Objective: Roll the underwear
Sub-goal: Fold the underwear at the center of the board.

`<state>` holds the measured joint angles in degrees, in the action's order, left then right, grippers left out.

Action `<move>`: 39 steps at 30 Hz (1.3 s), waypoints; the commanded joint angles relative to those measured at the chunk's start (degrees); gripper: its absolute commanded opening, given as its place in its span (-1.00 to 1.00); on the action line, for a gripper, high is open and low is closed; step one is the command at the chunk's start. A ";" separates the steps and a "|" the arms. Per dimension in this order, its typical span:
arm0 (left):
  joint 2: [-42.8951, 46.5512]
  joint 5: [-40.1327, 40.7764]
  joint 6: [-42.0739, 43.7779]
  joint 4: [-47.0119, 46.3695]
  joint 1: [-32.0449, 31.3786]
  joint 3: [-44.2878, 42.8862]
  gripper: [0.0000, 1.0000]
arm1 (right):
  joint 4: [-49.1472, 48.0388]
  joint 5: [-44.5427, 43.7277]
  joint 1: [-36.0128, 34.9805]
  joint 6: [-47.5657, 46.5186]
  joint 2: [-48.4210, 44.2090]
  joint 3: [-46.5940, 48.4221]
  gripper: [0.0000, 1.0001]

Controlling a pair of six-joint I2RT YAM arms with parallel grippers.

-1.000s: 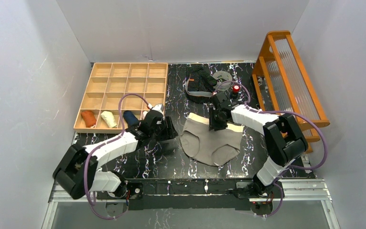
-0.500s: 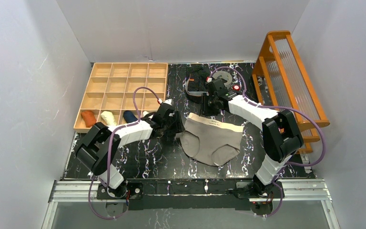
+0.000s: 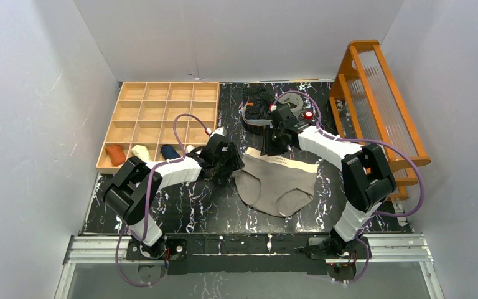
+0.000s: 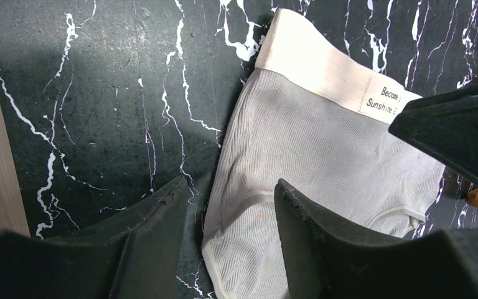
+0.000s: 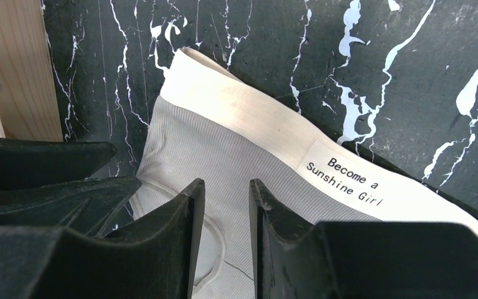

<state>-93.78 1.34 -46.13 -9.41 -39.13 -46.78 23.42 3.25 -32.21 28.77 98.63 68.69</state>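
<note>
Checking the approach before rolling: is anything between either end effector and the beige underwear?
Nothing visible. The left end effector hangs open over the left edge of the beige underwear, the right end effector open by its waistband.

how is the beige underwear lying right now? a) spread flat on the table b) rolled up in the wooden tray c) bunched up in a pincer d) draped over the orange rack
a: the beige underwear lies spread out flat on the dark marble table, with no roll started in it.

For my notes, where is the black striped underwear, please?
Top view: the black underwear lies at the table's far edge, behind the beige underwear, beside the tape ring.
</note>
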 commanded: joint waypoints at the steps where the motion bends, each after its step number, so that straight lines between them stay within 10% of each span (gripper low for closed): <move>1: 0.51 2.43 -0.53 0.72 0.32 -1.43 0.04 | -1.17 0.82 0.19 0.49 -0.49 -0.09 -0.19; 39: -2.79 -5.29 5.76 5.49 0.14 0.80 -0.68 | -0.59 5.57 -1.08 3.82 8.55 10.18 -0.17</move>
<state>-96.20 -4.84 -42.09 -8.40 -39.09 -46.54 23.64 9.41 -32.51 30.22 106.30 75.29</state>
